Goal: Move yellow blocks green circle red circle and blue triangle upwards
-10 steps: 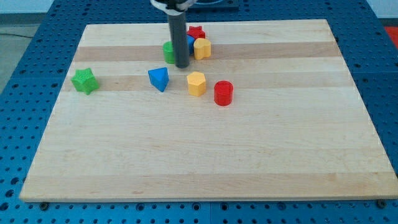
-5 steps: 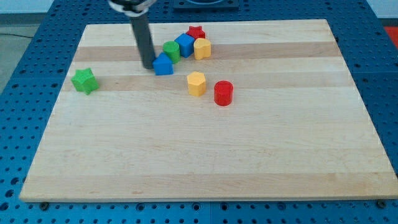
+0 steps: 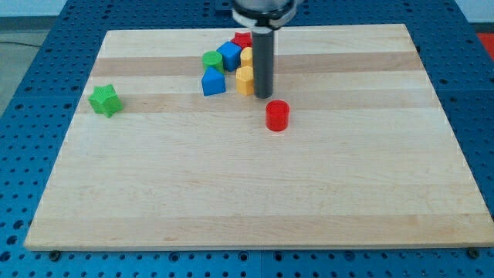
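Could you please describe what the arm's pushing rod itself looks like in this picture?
It is a plain, straight, dark grey cylinder, smooth and unmarked. My tip is cut flat. At the view's top the rod enters a wider mount with a pale rim. No cables show.

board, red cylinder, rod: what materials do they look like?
Board: pale wood, matte, going by its grain lines and plank-like bands. Red cylinder: probably plastic, uniform saturated colour with a slight sheen; could be painted. Rod ending in my tip, just right of the lower yellow block: dark, smooth, faint highlight; metal or plastic, can't tell.
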You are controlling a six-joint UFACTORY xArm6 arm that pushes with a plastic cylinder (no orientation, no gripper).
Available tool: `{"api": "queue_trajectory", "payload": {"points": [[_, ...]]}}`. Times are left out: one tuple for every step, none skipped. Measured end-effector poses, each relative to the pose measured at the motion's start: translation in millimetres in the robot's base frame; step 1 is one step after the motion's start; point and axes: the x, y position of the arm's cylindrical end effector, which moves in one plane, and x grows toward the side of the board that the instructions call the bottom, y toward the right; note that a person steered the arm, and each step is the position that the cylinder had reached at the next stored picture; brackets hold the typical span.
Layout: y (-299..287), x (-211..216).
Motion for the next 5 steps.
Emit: {"api": "queue_trajectory", "payload": {"points": [[78.1,33.1],[63.8,99.8],[16.7,72.7],[-4.0,11.1],[-22.8,-17.2]]}}
